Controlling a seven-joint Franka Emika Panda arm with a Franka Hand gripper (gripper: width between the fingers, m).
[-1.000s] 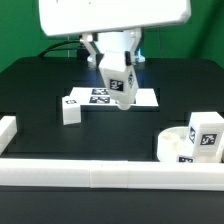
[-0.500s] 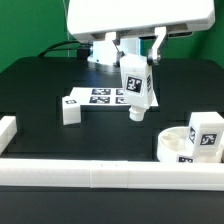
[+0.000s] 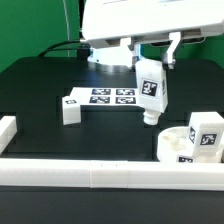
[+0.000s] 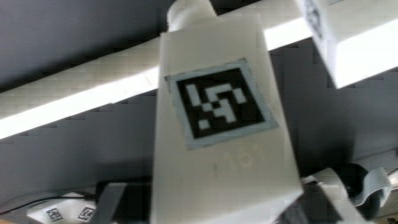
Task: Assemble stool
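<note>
My gripper (image 3: 150, 62) is shut on a white stool leg (image 3: 151, 92) with a square tag and holds it upright above the table, just to the exterior view's left of the round seat (image 3: 178, 145). The seat lies at the exterior view's right front with another leg (image 3: 207, 132) standing on it. A third leg (image 3: 71, 107) lies on the table at the exterior view's left. In the wrist view the held leg (image 4: 217, 110) fills the middle, its tag facing the camera, with a finger (image 4: 349, 188) beside it.
The marker board (image 3: 112, 97) lies flat behind the held leg. Long white bars (image 3: 90, 172) edge the table's front, with a short white block (image 3: 7, 131) at the exterior view's left. In the wrist view a white bar (image 4: 71, 100) crosses behind the leg.
My gripper has carried the leg to the exterior view's right, from over the marker board towards the seat. The other parts have not moved.
</note>
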